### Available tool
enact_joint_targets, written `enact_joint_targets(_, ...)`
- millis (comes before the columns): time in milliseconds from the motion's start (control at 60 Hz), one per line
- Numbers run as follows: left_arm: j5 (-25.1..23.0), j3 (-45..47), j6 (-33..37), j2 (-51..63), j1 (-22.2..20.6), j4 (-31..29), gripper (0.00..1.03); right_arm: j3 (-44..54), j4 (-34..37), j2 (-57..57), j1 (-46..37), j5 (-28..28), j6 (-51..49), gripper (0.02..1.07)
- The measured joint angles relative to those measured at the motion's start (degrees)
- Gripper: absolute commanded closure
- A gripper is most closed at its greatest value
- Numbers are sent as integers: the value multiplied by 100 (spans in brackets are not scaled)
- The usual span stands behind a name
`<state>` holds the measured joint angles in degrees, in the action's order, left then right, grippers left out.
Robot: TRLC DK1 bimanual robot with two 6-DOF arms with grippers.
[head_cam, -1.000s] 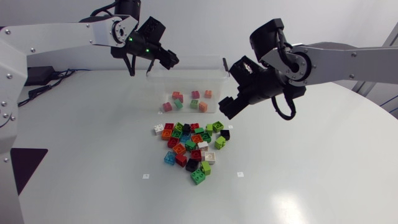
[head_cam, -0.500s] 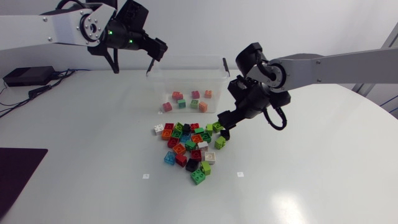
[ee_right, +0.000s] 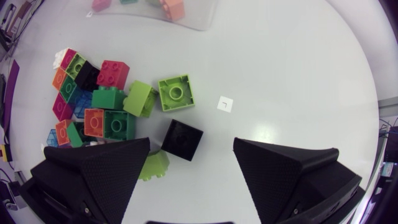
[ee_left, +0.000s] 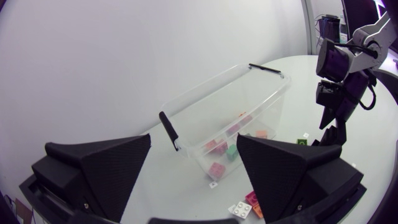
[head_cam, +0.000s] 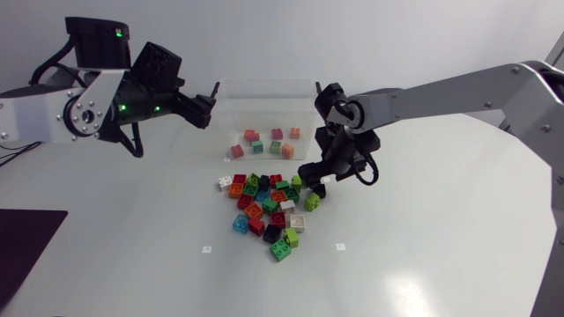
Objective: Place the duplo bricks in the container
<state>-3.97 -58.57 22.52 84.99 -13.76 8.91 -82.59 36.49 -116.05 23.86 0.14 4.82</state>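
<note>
upper left, the left gripper (head_cam: 206, 99) is hanging beside the clear plastic container with black handles (head_cam: 222, 113), fingers spread wide, empty. upper centre, a few coloured duplo bricks (head_cam: 264, 141) are lying inside it; most are sitting in a loose pile (head_cam: 269, 207) at mid frame. right of centre, the right gripper (head_cam: 313, 174) is hovering at the pile's edge, wedges apart, a black square brick (ee_right: 182, 139) just ahead of them. pick step, i'd say: it's needing to drop, straddle that brick and pinch.

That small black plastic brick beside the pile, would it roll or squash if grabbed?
Probably neither. The small black plastic brick looks blocky and flat-sided, so it should sit still, not roll. It seems rigid and light, though its smooth faces might slip.
</note>
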Motion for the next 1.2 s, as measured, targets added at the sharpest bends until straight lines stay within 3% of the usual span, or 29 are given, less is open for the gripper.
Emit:
enact_joint_targets(333,2,750,0,-267,138,367,7,-341,247,-437,-72,-262,581,14)
enact_joint_targets(500,0,887,0,-299,138,474,7,-627,365,-717,-72,-315,640,23)
enact_joint_targets(567,2,949,0,-299,138,542,7,-669,374,-820,-72,-313,678,38)
enact_joint_targets(750,0,1167,20,-299,210,640,7,-695,382,-848,-59,-308,748,66)
enact_joint_targets(850,0,1320,50,-321,302,654,7,-695,385,-848,-17,-286,789,68)
enact_joint_targets(950,-26,1440,133,-345,389,675,7,-695,391,-848,61,-267,833,82)
enact_joint_targets(1200,-704,1569,597,-96,625,540,9,-494,407,-645,83,-179,846,82)
